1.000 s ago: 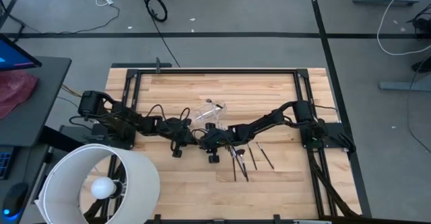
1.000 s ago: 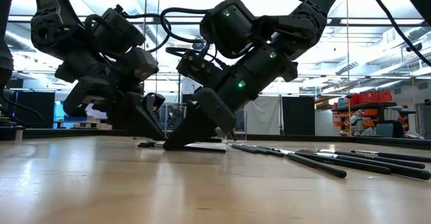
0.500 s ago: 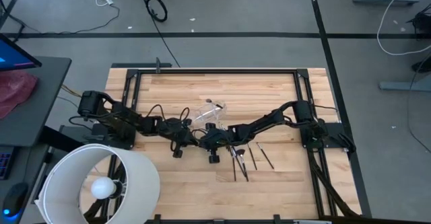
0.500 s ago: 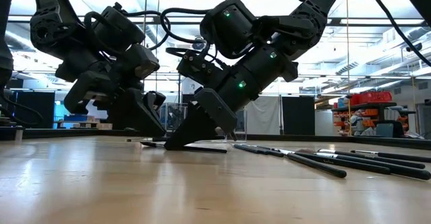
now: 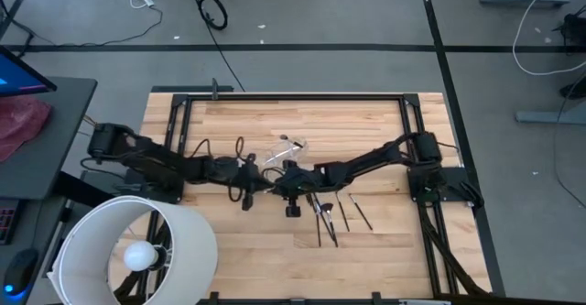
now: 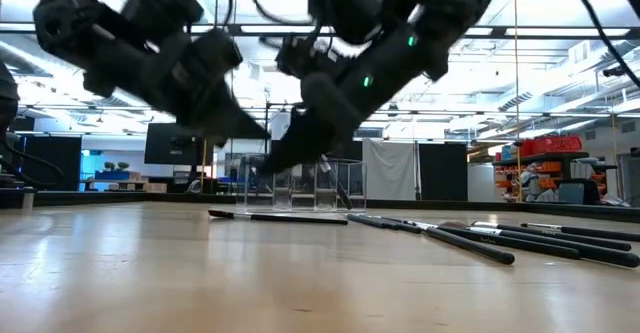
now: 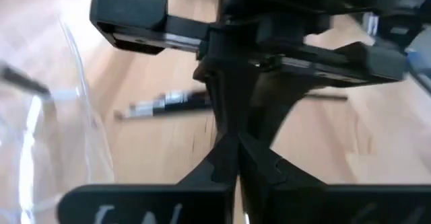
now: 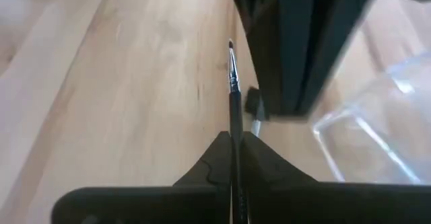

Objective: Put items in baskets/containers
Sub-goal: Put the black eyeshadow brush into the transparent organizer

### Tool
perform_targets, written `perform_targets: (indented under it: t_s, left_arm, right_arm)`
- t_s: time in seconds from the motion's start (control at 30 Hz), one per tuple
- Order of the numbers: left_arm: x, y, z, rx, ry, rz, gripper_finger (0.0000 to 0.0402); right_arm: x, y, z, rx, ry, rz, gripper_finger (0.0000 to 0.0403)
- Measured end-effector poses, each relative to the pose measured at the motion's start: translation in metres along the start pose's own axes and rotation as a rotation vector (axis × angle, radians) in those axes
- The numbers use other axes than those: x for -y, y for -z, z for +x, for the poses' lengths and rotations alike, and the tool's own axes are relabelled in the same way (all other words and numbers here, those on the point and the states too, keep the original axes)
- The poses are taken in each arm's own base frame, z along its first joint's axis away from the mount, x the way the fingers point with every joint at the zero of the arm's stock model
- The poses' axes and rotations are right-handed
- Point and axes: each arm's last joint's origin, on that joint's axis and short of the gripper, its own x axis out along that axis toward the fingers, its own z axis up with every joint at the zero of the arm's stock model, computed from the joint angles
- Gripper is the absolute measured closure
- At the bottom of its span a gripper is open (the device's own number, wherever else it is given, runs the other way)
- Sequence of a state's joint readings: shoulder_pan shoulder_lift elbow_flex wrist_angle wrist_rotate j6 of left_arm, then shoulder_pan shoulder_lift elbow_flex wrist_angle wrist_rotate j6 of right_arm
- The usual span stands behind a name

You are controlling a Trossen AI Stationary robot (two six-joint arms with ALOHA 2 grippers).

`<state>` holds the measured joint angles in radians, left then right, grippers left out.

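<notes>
Right gripper [image 5: 282, 179] over the middle of the tabletop [image 5: 385, 250], raised clear of the wood in the low view [image 6: 278, 158]. Fingers [image 8: 209, 160] pinched tight on one slim makeup brush [image 8: 234, 96], thin dark shaft running out between them, small bristle tip pointing forward over bare wood.

Left gripper [image 5: 261, 180] just beside it, nose to nose, also lifted off the tabletop [image 6: 252, 128]. Fingers [image 7: 215, 160] pressed together to a point in the left wrist view; cannot tell whether anything sits between them. Fills the space directly ahead there: the right gripper's dark body.

Clear plastic cup [image 5: 289, 149] upright on the tabletop just behind the two grippers, visible mostly as rim and glints; seen through and behind the fingers in the low view [image 6: 300, 185], at one edge of each wrist view [image 7: 54, 116] [image 8: 377, 130].

One loose brush [image 6: 280, 216] flat on the wood below the grippers, in front of the cup. Shows with a silver ferrule in the right wrist view.

Remaining brushes [image 5: 328, 215] lying in a loose fan on the right arm's side of the tabletop, near the grippers but apart from the cup; low and flat across the wood in the low view [image 6: 480, 241].
</notes>
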<state>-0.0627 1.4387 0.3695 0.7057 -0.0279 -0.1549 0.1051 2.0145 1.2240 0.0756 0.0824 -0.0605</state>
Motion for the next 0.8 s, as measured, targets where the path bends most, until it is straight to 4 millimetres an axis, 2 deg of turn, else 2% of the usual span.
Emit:
perform_targets:
  t_s: [0.17,0.3,0.4,0.5,0.67,0.73,0.8]
  left_arm:
    - [0.011,-0.025,-0.019,0.148,-0.047,0.063,0.0396]
    - [0.017,-0.038,-0.033,0.237,-0.129,0.093,0.0393]
    - [0.02,-0.039,-0.036,0.241,-0.168,0.106,0.0394]
    - [0.02,-0.035,-0.035,0.201,-0.187,0.116,0.0396]
    - [0.019,-0.033,-0.035,0.184,-0.222,0.118,0.0393]
    - [0.019,-0.033,-0.035,0.189,-0.232,0.122,0.0393]
    - [0.018,-0.034,-0.035,0.196,-0.238,0.131,0.0393]
  right_arm:
    - [0.004,-0.015,-0.042,-0.06,0.129,-0.015,0.0389]
    - [0.013,-0.021,-0.08,-0.035,0.262,0.0,0.0389]
    - [0.022,-0.021,-0.116,0.082,0.335,0.05,0.039]
    - [0.028,-0.005,-0.14,0.302,0.36,0.118,0.039]
    - [0.036,0.046,-0.145,0.821,0.292,0.207,0.039]
    - [0.043,0.064,-0.139,0.908,0.32,0.24,0.039]
    - [0.049,0.071,-0.132,0.951,0.345,0.253,0.039]
